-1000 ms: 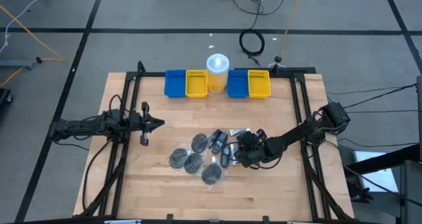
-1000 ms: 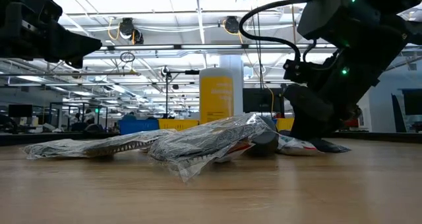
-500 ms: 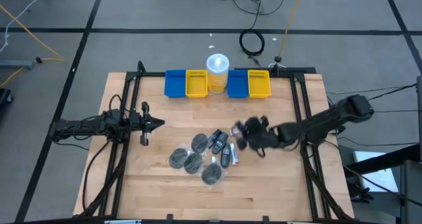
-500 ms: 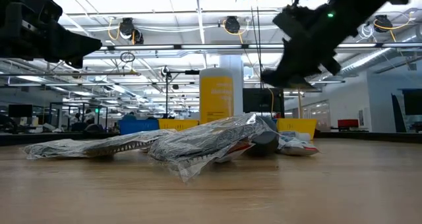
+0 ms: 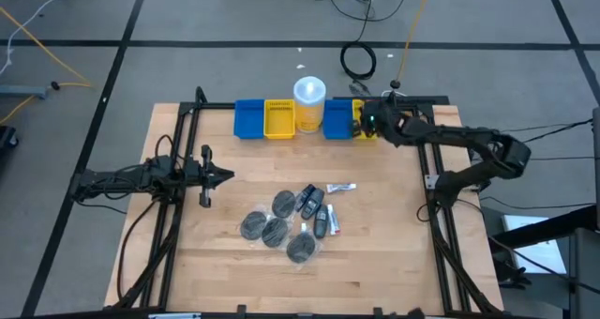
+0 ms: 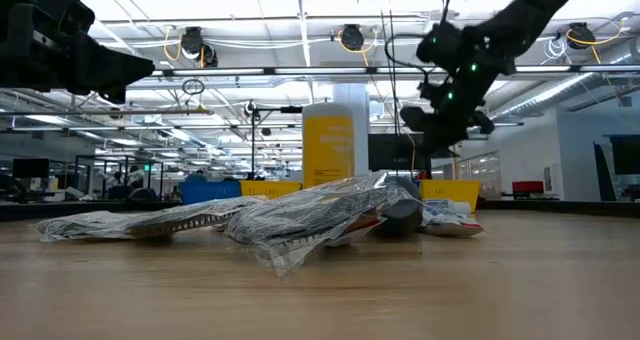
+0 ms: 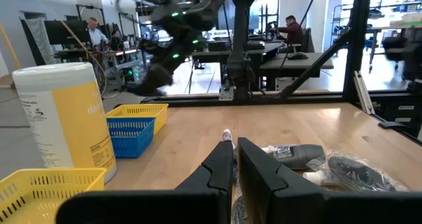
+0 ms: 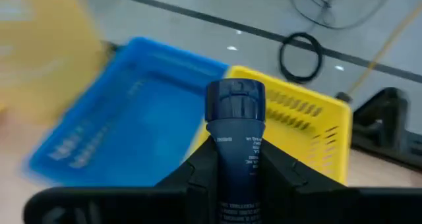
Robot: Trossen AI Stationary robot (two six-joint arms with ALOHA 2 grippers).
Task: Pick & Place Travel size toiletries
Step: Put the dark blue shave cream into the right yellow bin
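Gripping a small dark-blue plastic bottle (image 8: 235,145) between my right gripper's (image 5: 367,122) fingers, I've swung from the pile mid-worktop to the yellow mesh bin (image 5: 374,119) at the far edge; release looks next. Remaining wrapped grey discs (image 5: 272,223) wait centrally. Left gripper (image 5: 223,176), nearly closed, idles near the left edge.

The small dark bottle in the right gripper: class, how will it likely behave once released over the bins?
The small dark bottle looks rigid, keeping its shape between the right gripper fingers. Its round body would probably roll if dropped sideways. Being small, it is likely light.
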